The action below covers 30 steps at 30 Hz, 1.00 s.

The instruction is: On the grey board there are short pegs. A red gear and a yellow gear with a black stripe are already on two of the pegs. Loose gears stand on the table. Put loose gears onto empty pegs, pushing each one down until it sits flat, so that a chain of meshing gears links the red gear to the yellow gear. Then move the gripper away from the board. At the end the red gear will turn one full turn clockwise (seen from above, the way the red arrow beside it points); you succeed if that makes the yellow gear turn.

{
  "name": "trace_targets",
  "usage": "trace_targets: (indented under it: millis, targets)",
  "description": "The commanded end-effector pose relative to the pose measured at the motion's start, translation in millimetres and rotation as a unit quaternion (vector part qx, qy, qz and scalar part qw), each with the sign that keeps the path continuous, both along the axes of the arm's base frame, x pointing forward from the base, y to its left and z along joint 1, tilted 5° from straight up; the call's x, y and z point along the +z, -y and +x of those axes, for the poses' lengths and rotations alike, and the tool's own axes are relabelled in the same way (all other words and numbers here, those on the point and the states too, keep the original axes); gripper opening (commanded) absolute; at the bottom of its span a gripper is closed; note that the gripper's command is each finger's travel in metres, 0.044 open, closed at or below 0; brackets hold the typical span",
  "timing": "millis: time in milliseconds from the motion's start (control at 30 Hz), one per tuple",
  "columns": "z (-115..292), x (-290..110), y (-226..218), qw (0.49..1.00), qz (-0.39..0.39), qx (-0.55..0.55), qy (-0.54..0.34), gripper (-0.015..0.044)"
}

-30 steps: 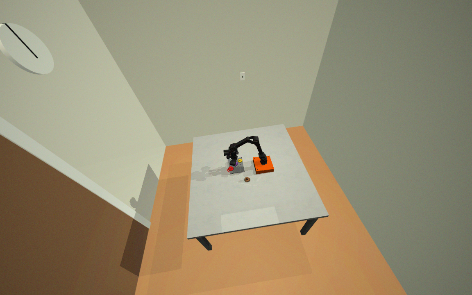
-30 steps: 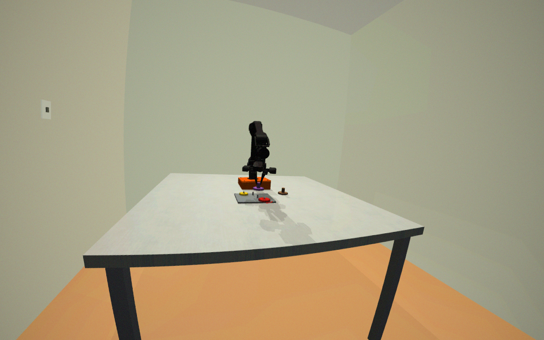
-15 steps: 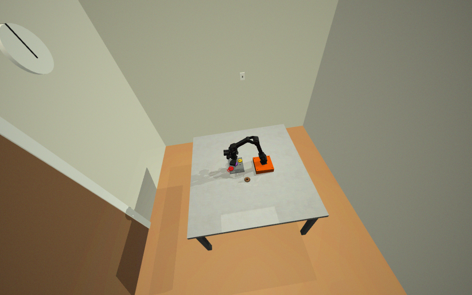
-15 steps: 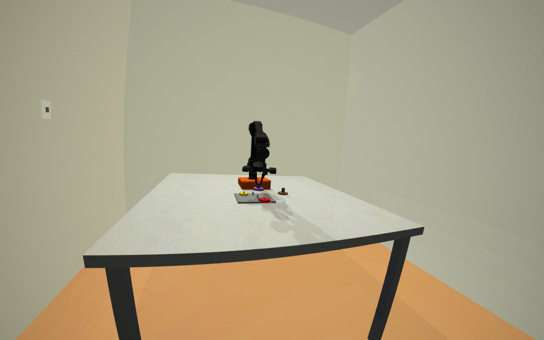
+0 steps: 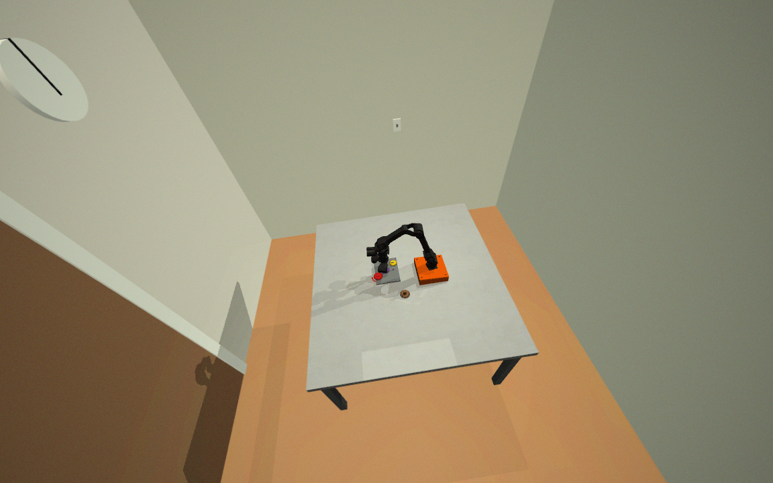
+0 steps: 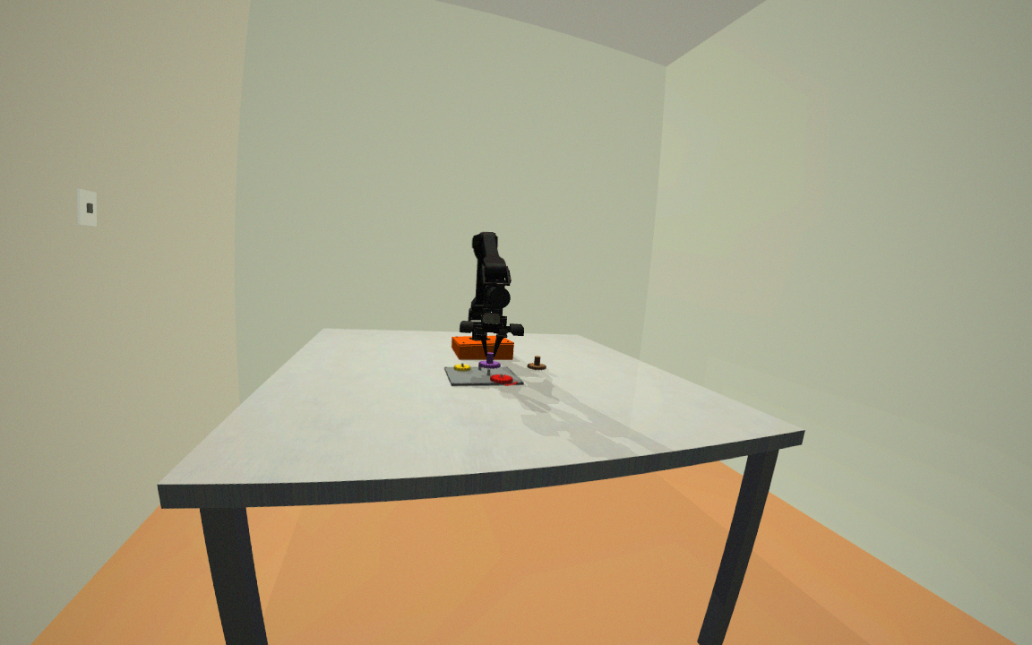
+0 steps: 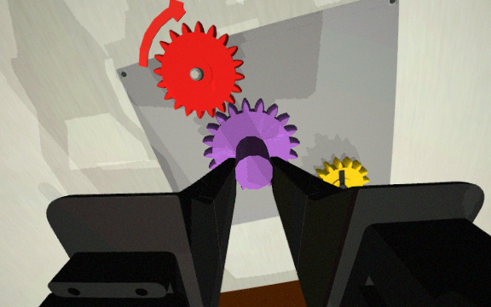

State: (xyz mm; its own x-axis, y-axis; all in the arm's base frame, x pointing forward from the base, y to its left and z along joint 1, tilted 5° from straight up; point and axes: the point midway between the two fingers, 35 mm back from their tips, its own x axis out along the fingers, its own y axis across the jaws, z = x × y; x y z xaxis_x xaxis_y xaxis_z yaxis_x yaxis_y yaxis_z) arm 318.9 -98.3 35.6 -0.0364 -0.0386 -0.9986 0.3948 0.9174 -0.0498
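My gripper is shut on the upright handle of a purple gear. The purple gear is level, a little above the grey board, and its rim overlaps the edge of the red gear in the wrist view. The red gear sits on its peg beside the red arrow. The yellow gear with a black stripe is on the board. An empty peg shows below the purple gear. A brown gear stands on the table.
The orange base block carries the arm and stands beside the board. The brown gear is off the board, toward the table's front in the top view. The table extends around them all.
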Motion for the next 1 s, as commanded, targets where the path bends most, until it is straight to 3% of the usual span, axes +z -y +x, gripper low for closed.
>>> trace_targets:
  millis: [0,533,967]
  targets:
    - [-1,-7,1,1.0,-0.001,-0.009,-0.003,0.0]
    - [-3,-22,1,0.991,-0.007,-0.137,0.002,0.0]
    - [-2,-25,0,0.998,-0.004,-0.061,-0.001,0.0]
